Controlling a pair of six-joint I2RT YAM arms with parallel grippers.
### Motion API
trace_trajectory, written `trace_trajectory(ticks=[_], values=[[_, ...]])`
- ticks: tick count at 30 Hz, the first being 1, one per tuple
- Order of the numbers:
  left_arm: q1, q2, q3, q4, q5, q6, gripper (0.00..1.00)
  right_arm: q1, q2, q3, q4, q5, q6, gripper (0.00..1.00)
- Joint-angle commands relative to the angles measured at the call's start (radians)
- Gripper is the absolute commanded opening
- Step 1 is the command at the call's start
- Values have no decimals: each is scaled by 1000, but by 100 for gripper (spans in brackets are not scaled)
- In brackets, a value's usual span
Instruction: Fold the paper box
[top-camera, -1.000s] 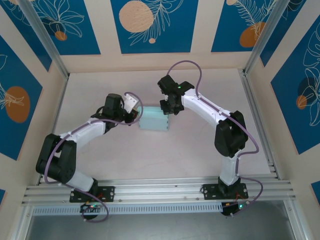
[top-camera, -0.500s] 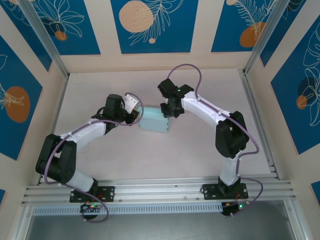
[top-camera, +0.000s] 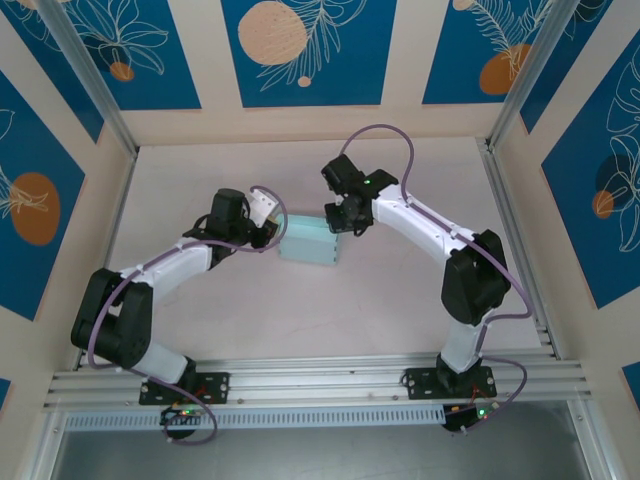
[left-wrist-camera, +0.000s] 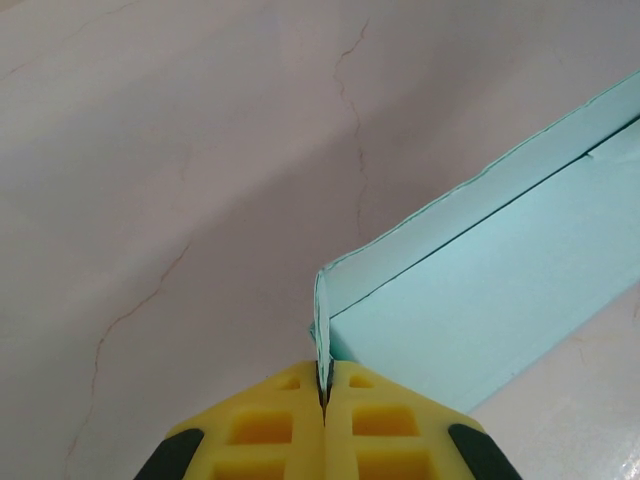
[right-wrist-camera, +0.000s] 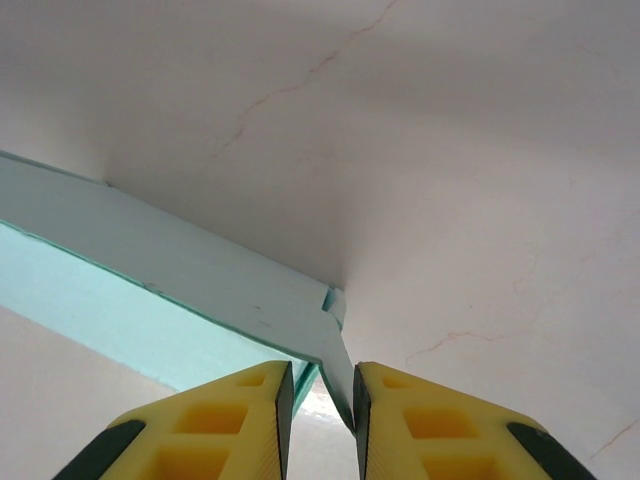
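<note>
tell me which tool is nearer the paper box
Left, narrowly. The left tool is shut on a flap at the left end of the paper box. The right tool straddles a flap at the opposite end, jaws apart, with a gap on one side.

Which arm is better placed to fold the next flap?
Probably the right: the right gripper stands open around a loose flap of the paper box, while the left gripper is clamped on its other end.
</note>
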Motion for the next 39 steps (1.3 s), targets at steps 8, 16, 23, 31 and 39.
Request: trace_trajectory(ticks=[8, 16, 23, 31, 39], values=[[-14, -16, -17, -27, -19, 11, 0, -18, -33, -54, 1, 1, 33, 20], [-14, -30, -42, 13, -6, 6, 0, -18, -8, -5, 12, -33, 10, 8], [-18, -84, -100, 92, -7, 10, 0, -12, -7, 31, 18, -72, 8, 0], [-43, -158, -178, 196, -93, 25, 0, -12, 4, 62, 33, -165, 19, 0], [-63, -146, -172, 187, -113, 25, 0, -11, 30, 60, 54, -223, 42, 0]])
